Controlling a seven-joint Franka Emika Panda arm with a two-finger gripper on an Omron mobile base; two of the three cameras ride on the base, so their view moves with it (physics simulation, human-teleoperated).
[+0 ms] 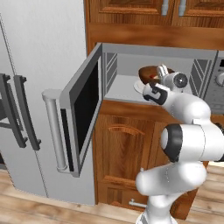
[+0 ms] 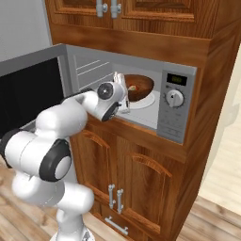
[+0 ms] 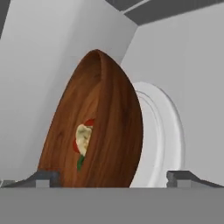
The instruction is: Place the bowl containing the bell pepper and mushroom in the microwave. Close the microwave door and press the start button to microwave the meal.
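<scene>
The dark reddish-brown bowl (image 1: 148, 72) (image 2: 140, 85) (image 3: 111, 127) sits on the white turntable plate (image 3: 162, 131) inside the microwave (image 1: 127, 63) (image 2: 89, 66). The hand view is rolled, so the bowl looks tipped on its side there. Inside it lie the pale mushroom (image 3: 83, 138) and the red bell pepper (image 3: 90, 123) with its green stem. My gripper (image 1: 161, 75) (image 2: 123, 93) (image 3: 113, 177) reaches into the cavity at the bowl's near rim. It is open, one fingertip on each side of the bowl. The microwave door (image 1: 83, 105) (image 2: 28, 89) stands swung out to the left.
The door's silver bar handle (image 1: 54, 131) juts toward the fridge (image 1: 26, 87) on the left. The control panel (image 2: 173, 106) with a round knob sits right of the cavity. Wooden cabinets (image 2: 132, 174) lie above and below. My arm fills the space in front of the opening.
</scene>
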